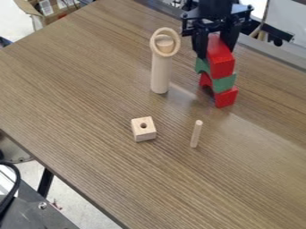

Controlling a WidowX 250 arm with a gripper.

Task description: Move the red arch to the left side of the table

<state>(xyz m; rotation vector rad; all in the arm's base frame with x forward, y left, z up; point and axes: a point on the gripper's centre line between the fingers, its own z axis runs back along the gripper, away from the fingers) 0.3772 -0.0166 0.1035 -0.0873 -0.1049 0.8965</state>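
The gripper is at the upper right, shut on the red block at the top of a stack, with one finger on either side of it. Directly below that block is a green arch. The red arch forms the bottom of the stack and rests on the table, its opening partly visible at its left. The green arch covers much of its top.
Left of the stack, a tall wooden cylinder stands upright with a wooden ring at its top. A wooden cube with a hole and a thin peg are nearer the camera on the table.
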